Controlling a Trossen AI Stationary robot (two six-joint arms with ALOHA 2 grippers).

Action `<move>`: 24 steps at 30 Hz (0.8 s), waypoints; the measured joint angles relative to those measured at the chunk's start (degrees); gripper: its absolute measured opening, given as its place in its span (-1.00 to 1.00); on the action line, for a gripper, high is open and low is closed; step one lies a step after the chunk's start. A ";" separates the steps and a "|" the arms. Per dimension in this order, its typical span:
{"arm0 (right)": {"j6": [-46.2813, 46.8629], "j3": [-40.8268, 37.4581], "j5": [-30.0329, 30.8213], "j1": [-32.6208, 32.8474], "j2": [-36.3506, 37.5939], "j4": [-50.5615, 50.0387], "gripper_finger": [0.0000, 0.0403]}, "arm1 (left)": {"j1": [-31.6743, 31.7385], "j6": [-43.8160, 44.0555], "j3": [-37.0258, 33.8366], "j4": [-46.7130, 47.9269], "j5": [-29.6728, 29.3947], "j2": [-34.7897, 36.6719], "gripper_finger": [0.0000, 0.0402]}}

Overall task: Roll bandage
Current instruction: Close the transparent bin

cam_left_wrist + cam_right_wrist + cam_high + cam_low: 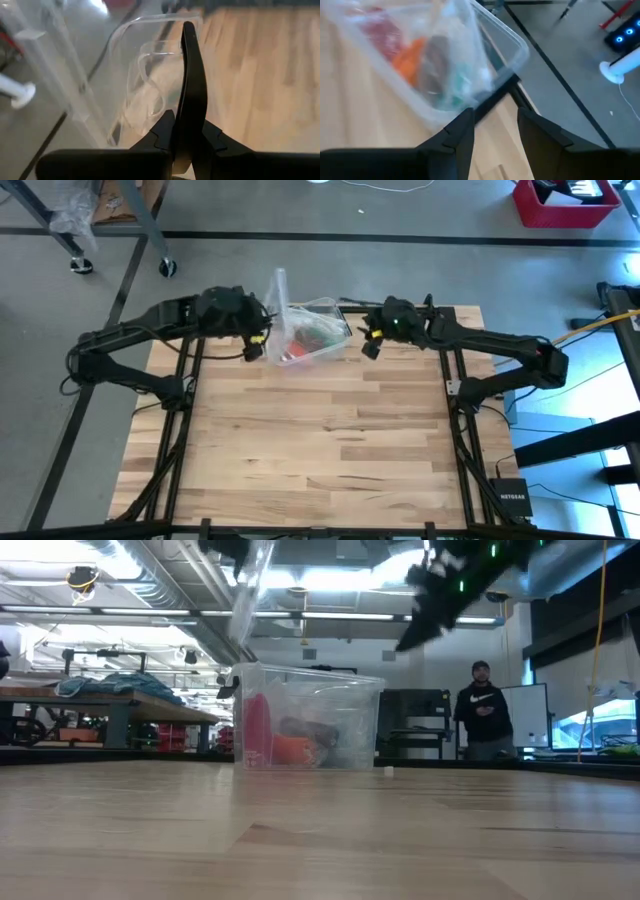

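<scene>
1. The bandage (433, 65), a small dark brown roll of soft fabric, lies inside a clear rectangular plastic box (520, 49), between an orange item and something pale green, with a red item farther along
2. The box (322, 352) sits on the far middle part of the light wooden table (330, 450), between the two arms
3. The left gripper (255, 342) is at the box's left side; its fingers (192, 75) are pressed together on a clear plastic lid (280, 295), which stands nearly upright above the box's left edge
4. In the low view the lid (245, 600) hangs tilted over the box (310, 690), with its lower end close to the rim
5. The right gripper (372, 345) hovers just beside the box's right end, raised above the table; its two dark fingers (462, 132) stand apart with nothing between them
6. In the right wrist view that gripper (495, 117) points at the near corner of the box
7. A person (485, 710) in dark clothing stands in the room beyond the table
</scene>
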State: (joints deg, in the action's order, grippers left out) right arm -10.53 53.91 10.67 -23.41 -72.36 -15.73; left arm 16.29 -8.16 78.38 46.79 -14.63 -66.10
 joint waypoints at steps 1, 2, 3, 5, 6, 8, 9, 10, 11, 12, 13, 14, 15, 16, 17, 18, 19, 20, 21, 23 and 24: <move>-0.33 -2.42 -1.23 -1.95 -0.06 3.19 -0.24 | 0.67 0.00 0.01 1.43 0.04 -0.50 -0.86; -0.64 -4.88 -2.06 -3.88 -0.19 6.72 -0.24 | 1.30 -0.05 0.00 2.40 0.04 -0.90 -0.86; -1.30 -7.21 -3.04 -5.58 -0.27 10.04 -0.24 | 1.83 -0.20 0.00 3.19 0.04 -1.37 -0.86; -3.25 -11.05 -5.10 -8.47 -0.66 17.00 -0.24 | 2.78 -0.33 0.01 5.86 -0.02 -2.02 -0.86; -4.05 -12.57 -6.26 -9.34 -1.23 20.92 -0.24 | 3.13 -0.72 -0.01 7.08 -0.04 -2.13 -0.85; -5.00 -15.19 -9.62 -10.68 -2.71 25.88 -0.24 | 3.55 -0.94 -0.03 7.71 -0.05 -2.30 -0.85; -5.41 -16.01 -10.89 -10.90 -3.80 27.62 -0.24 | 3.63 -0.79 -0.03 7.88 0.01 -2.29 -0.85; -5.86 -16.40 -11.76 -10.77 -5.09 29.33 -0.24 | 3.85 -0.71 -0.03 8.04 -0.01 -2.24 -0.85; -6.24 -16.51 -12.28 -10.76 -6.24 30.42 -0.24 | 4.23 -0.64 -0.03 8.04 0.04 -2.17 -0.85; -6.39 -16.54 -12.72 -10.74 -7.34 31.22 -0.24 | 4.54 -0.49 -0.01 8.04 0.02 -2.17 -0.85; -6.38 -16.54 -13.24 -10.73 -8.58 32.11 -0.24 | 4.79 -0.28 -0.01 8.10 0.00 -2.19 -0.85; -6.25 -16.54 -13.52 -10.47 -9.97 33.45 -0.24 | 4.98 -0.13 -0.01 8.16 -0.02 -2.39 -0.85; -5.86 -16.55 -13.93 -10.01 -11.22 34.47 -0.24 | 5.23 -0.11 -0.01 8.21 -0.09 -2.53 -0.85; -5.15 -16.59 -14.09 -9.70 -12.20 35.21 -0.24 | 5.27 -0.02 -0.01 8.44 -0.15 -2.58 -0.85; -4.82 -16.59 -14.25 -9.26 -13.03 36.36 -0.24 | 5.23 0.21 -0.01 8.82 -0.15 -2.59 -0.85; -4.64 -16.56 -14.45 -8.61 -13.87 38.02 -0.24 | 5.18 0.28 -0.01 8.90 -0.14 -2.59 -0.85; -4.62 -16.51 -14.86 -7.94 -14.61 39.60 -0.24 | 5.15 0.26 -0.01 8.82 -0.11 -2.59 -0.85; -4.69 -16.50 -15.57 -7.14 -15.21 40.95 -0.24 | 5.08 0.28 -0.01 8.82 -0.01 -2.59 -0.85; -4.71 -16.52 -16.25 -6.23 -15.77 42.22 -0.24 | 5.08 0.50 -0.01 8.91 0.04 -2.59 -0.85; -4.73 -16.52 -16.80 -4.38 -16.50 44.52 -0.24 | 5.14 1.03 -0.01 9.26 0.02 -2.63 -0.85; -4.73 -16.50 -16.82 -3.52 -16.55 45.08 -0.24 | 5.16 1.17 -0.02 9.77 0.00 -2.63 -0.85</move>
State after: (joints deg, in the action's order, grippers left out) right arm -15.27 37.41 -6.15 -26.93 -88.90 29.34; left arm 21.45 -7.00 78.36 56.56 -14.64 -68.73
